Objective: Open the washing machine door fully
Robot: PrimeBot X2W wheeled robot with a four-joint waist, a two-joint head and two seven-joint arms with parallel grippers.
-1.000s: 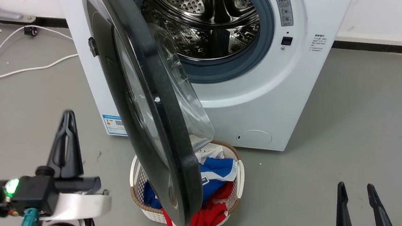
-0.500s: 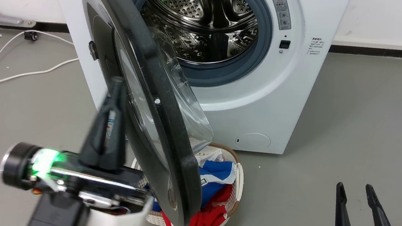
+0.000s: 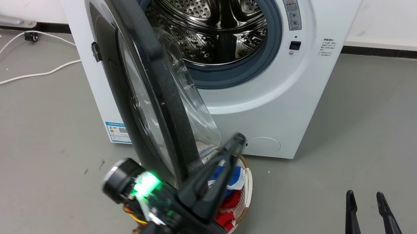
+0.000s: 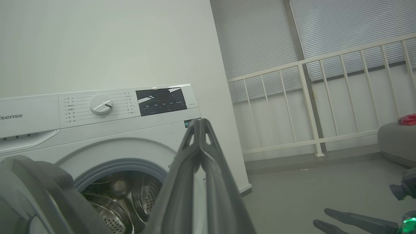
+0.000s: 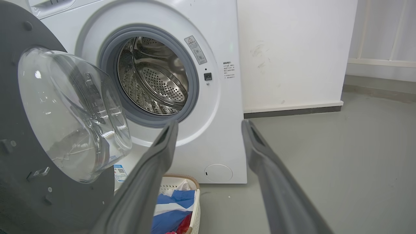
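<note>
Door (image 3: 158, 84) half-open, just left of closed left pincer (image 3: 237, 140); right pincer (image 3: 364, 195) open, apart.

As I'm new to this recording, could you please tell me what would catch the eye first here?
The washing machine door, black-rimmed with a bulging glass bowl, stands partly open at the head view's centre, baring the steel drum behind it. The left gripper, shut, reaches up by the door's lower edge, over a laundry basket of red and blue cloth.
</note>
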